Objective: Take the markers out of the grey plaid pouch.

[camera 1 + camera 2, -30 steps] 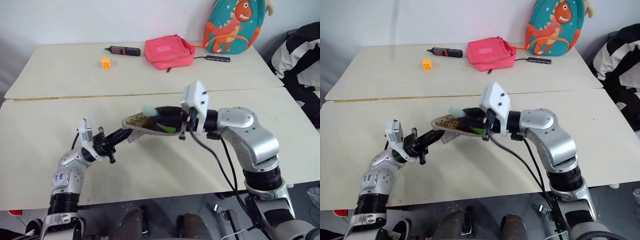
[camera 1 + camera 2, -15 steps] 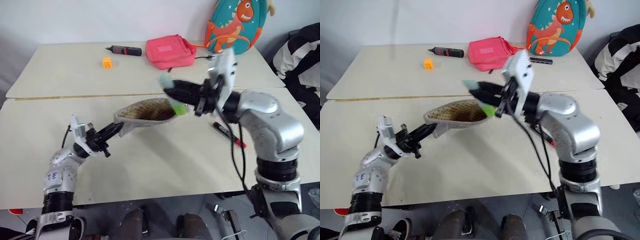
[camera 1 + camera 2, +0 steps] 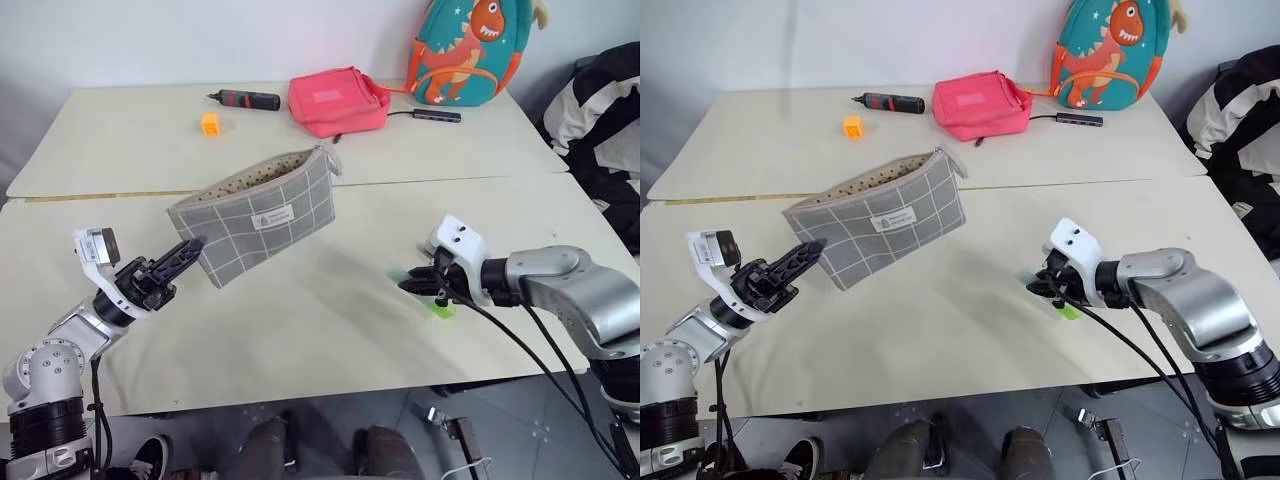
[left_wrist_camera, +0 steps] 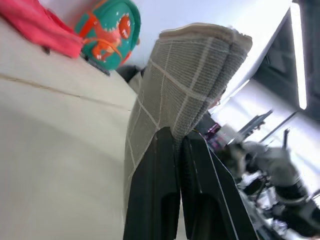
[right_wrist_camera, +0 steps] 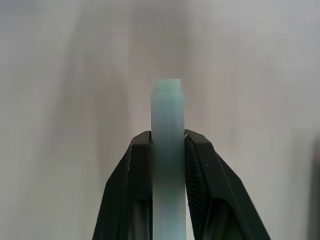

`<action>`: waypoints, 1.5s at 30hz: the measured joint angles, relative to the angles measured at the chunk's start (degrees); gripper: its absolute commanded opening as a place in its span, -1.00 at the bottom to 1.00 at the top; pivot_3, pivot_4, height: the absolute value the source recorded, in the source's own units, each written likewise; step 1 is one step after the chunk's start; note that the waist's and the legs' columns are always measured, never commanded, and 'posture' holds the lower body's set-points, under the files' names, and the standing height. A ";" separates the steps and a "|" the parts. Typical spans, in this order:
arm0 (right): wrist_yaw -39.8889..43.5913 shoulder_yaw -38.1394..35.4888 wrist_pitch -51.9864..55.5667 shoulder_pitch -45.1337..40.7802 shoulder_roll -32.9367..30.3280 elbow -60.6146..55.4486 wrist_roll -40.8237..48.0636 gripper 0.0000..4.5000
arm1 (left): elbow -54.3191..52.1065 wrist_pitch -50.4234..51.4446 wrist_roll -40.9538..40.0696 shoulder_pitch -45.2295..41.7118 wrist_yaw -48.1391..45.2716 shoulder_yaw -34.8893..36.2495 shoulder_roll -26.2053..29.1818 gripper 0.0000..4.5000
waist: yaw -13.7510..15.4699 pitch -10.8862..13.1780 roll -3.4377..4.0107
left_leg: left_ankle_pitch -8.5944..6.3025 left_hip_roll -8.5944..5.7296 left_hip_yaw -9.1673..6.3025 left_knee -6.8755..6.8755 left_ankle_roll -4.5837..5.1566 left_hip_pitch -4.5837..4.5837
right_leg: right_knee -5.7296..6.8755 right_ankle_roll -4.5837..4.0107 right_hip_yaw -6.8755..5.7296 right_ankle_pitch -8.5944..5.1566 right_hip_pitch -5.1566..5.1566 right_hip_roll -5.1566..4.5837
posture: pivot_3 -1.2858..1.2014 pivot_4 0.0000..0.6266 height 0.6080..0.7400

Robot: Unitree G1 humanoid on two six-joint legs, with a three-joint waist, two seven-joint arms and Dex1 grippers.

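Two grippers are at work: the right gripper [image 5: 167, 145] pinches one pale green highlighter [image 5: 167, 150] low over the near table [image 3: 300, 330], and the left gripper [image 3: 185, 250] clamps a side edge of the one grey plaid pouch [image 3: 262, 215], lifted clear, mouth upward. One pink bag [image 3: 335, 100], one orange cube [image 3: 211, 123] and one screwdriver-like tool [image 3: 245, 99] lie on the far table.

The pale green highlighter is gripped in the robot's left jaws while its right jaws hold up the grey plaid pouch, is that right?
Not quite: the sides are swapped. The pale green highlighter is gripped in the right gripper, as the right wrist view shows, and the left gripper holds up the grey plaid pouch by one side edge, as the left eye view shows.
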 measured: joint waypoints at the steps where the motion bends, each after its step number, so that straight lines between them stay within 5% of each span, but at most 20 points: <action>1: -1.23 0.31 -0.77 0.07 1.29 1.51 -1.25 -0.78 | 0.00 0.60 -0.07 -0.03 1.15 0.33 0.05 -1.00 | 0.11 0.00 -0.02 | 0.03 0.00 -0.01 0.00 -0.01 0.00 | 0.00 0.00 0.01 0.00 0.00 0.00 | 0.03 -0.52 1.00; 9: -3.99 2.69 -9.28 0.30 7.46 8.81 -8.02 -0.78 | 8.50 3.04 -0.48 -0.93 15.12 6.86 0.30 -1.00 | 0.01 -0.07 -0.19 | 0.07 -0.05 -0.04 -0.01 -0.02 0.07 | 0.08 0.01 0.01 0.01 0.03 0.06 | 0.03 -0.52 1.00; 10: -4.00 2.39 -9.35 0.30 7.93 9.19 -8.22 -0.46 | 8.68 2.70 0.44 -0.45 15.24 6.60 -0.03 -1.00 | 0.04 -0.07 -0.23 | 0.07 -0.04 -0.04 -0.02 -0.02 0.06 | 0.08 0.01 0.01 0.01 0.02 0.10 | 0.03 -0.52 1.00; 20: -4.11 1.43 -12.24 -0.55 11.21 12.35 -11.03 1.00 | 8.42 4.82 -2.80 -0.07 20.67 9.22 -3.57 0.31 | 0.14 -0.05 -0.28 | 0.07 -0.06 -0.11 -0.02 -0.05 -0.01 | 0.07 0.00 0.07 0.01 -0.02 0.03 | 0.03 -0.52 1.00; 25: -2.01 -0.90 -14.29 -0.64 10.90 11.89 -10.17 1.00 | 4.09 -0.31 1.64 5.33 16.53 9.81 -0.73 0.98 | -0.01 -0.05 -0.28 | 0.07 -0.05 -0.03 -0.12 -0.06 -0.03 | 0.04 0.00 0.08 0.01 -0.10 0.05 | 0.03 -0.52 1.00; 34: 3.13 -16.74 -19.28 5.93 9.89 4.60 0.08 1.00 | -8.03 -12.44 11.95 21.00 3.72 10.98 4.92 0.98 | 0.73 -0.03 -0.30 | -0.18 -0.06 -0.05 -0.18 -0.38 -0.06 | -0.28 0.00 0.09 0.01 -0.02 -0.06 | 0.03 -0.52 1.00; 45: -10.58 -26.22 -34.73 12.75 12.34 19.71 -7.36 1.00 | -9.45 -31.83 30.65 26.47 4.40 11.16 4.12 0.98 | 1.45 0.02 -0.19 | -0.16 0.02 0.25 -0.29 -0.42 -0.05 | -0.30 0.00 0.31 0.01 -0.19 -0.06 | 0.03 -0.52 1.00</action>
